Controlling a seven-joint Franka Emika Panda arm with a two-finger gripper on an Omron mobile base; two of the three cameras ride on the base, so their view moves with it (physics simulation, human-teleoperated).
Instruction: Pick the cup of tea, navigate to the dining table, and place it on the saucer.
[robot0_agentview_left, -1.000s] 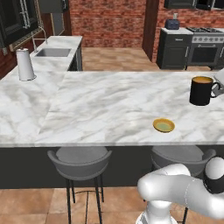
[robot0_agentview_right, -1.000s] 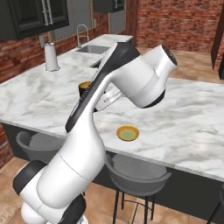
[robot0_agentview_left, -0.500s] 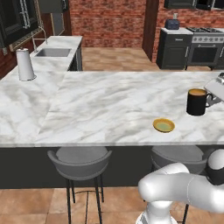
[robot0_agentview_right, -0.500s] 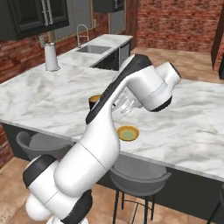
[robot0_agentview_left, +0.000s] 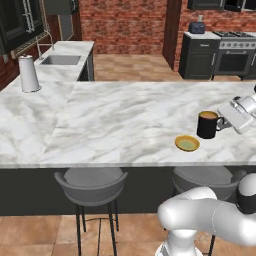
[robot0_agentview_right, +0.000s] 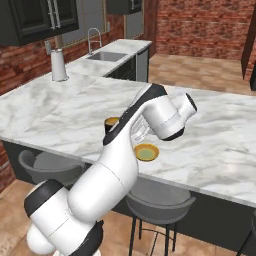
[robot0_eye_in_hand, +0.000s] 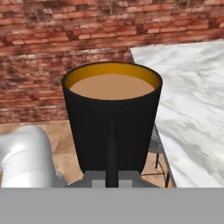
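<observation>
1. Cup of tea (robot0_agentview_left: 208, 124): small black cylindrical mug, smooth matte wall, yellow-orange inner rim, opaque brown liquid near the brim. It is upright, carried low over the marble top, just behind and to the right of the saucer, apart from it. In the hand view the cup of tea (robot0_eye_in_hand: 111, 118) stands close up with its thin black handle facing the camera.
2. Gripper (robot0_agentview_left: 226, 121): white boxy hand reaching in from the right edge of the left base view, meeting the cup on its handle side. Its fingers close on the handle, holding the cup.
3. Saucer (robot0_agentview_left: 187, 143): small flat round plate, yellow-gold rim, greenish centre, lying flat near the front edge of the table. In the right base view the saucer (robot0_agentview_right: 146, 152) shows just right of the arm.
4. Dining table (robot0_agentview_left: 115, 120): large L-shaped counter, glossy white marble top with grey veining, dark base.
5. Tall white-grey cylinder (robot0_agentview_left: 28, 74): smooth, upright, on the far left wing of the table.
6. Bar stools (robot0_agentview_left: 90, 181): round grey seats on thin dark legs, tucked under the front edge.
7. Brick wall (robot0_agentview_left: 130, 25): red, coarse, at the rear.
</observation>
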